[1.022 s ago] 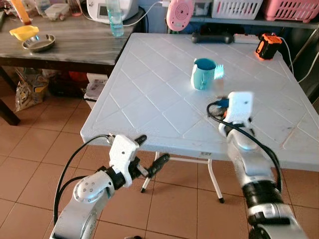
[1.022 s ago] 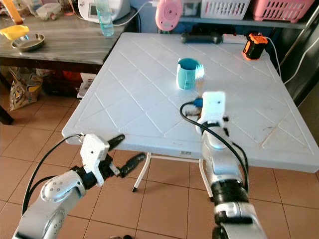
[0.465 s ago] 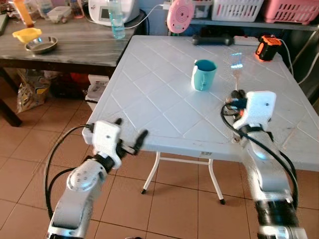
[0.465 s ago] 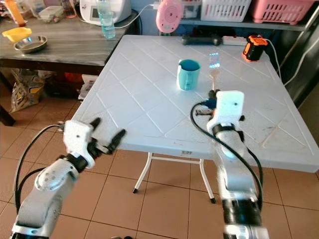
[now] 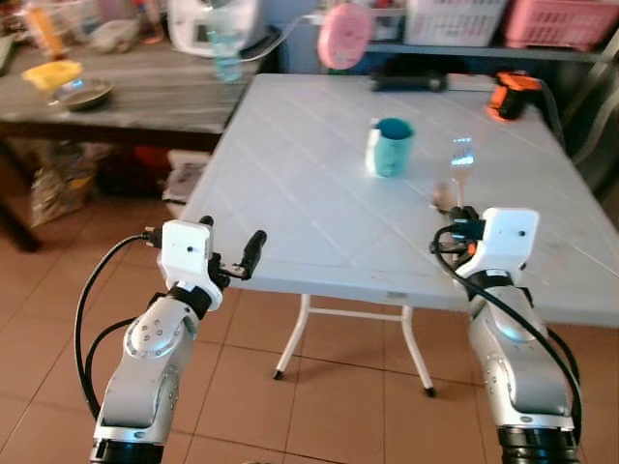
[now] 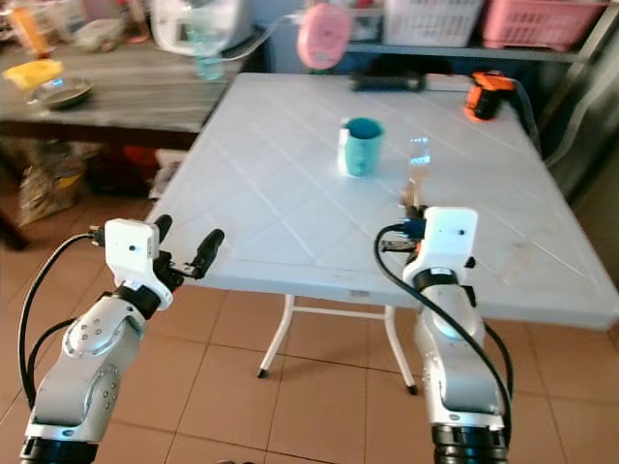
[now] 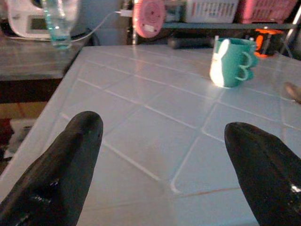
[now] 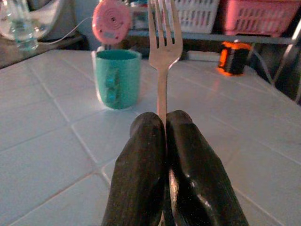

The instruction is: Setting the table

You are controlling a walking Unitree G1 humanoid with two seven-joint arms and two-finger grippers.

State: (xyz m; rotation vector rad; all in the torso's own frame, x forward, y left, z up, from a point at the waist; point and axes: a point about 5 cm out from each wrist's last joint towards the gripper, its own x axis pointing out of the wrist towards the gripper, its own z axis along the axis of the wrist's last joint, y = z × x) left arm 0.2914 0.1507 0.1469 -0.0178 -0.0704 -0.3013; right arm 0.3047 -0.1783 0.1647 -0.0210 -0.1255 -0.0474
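Note:
A teal mug (image 5: 391,147) stands upright near the middle of the white plastic table (image 5: 309,193). My right gripper (image 8: 165,136) is shut on the handle of a metal fork (image 8: 163,42), which points tines-up and away from me. From the head, the fork (image 5: 461,153) hovers above the table, to the right of the mug and a little nearer. My left gripper (image 5: 230,239) is open and holds nothing, level with the table's near left edge. Its two black fingers (image 7: 61,165) frame the tabletop, with the mug (image 7: 231,62) far ahead.
A dark wooden side table on the left carries a metal bowl (image 5: 82,94), a yellow item (image 5: 53,72), a water bottle (image 5: 224,48) and a white appliance. A pink round object (image 5: 346,21), a black bar (image 5: 411,75) and an orange-black device (image 5: 510,95) sit along the far edge. Tiled floor lies below.
My left arm has risen a little, still open. The right gripper has carried the fork from beside the mug out to the mug's right. The camera has shifted.

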